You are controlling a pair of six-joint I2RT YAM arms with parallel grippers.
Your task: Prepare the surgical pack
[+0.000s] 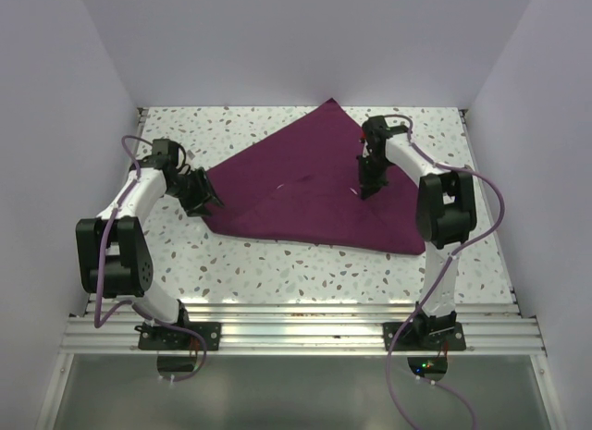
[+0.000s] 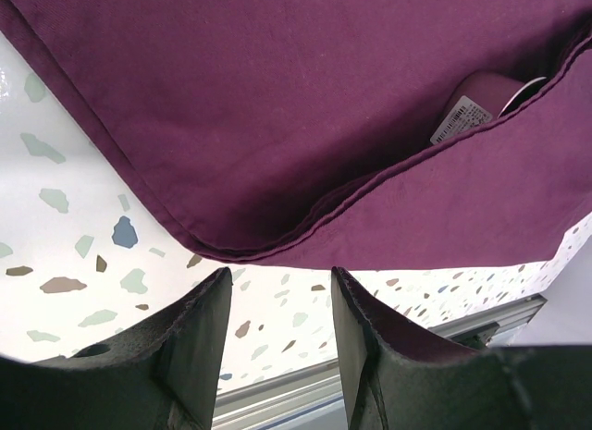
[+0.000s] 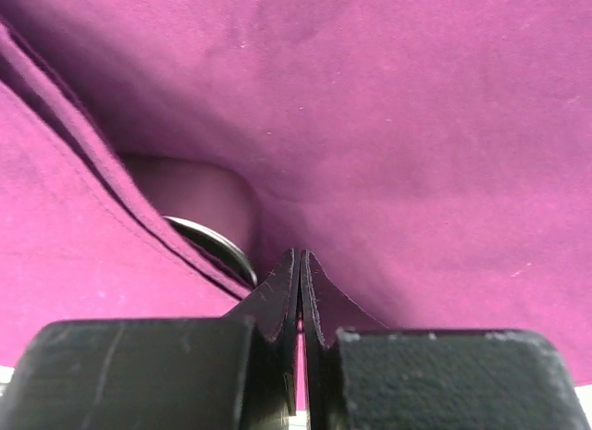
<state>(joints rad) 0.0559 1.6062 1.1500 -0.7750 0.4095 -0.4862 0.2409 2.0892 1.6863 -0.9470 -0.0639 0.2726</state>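
The purple cloth [image 1: 305, 185] is lying folded in the middle of the worktop [image 1: 277, 264]. The right fingers [image 1: 368, 186], closed tight, are pressing on it — probably pinning it — while the left fingers [image 1: 208, 199] are hanging open beside its left corner.

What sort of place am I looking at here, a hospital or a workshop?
Most likely a robot test booth, not a hospital: a left arm and a right arm bolted to a metal rail, plain white walls boxing in a speckled table, and a purple cloth laid on it.
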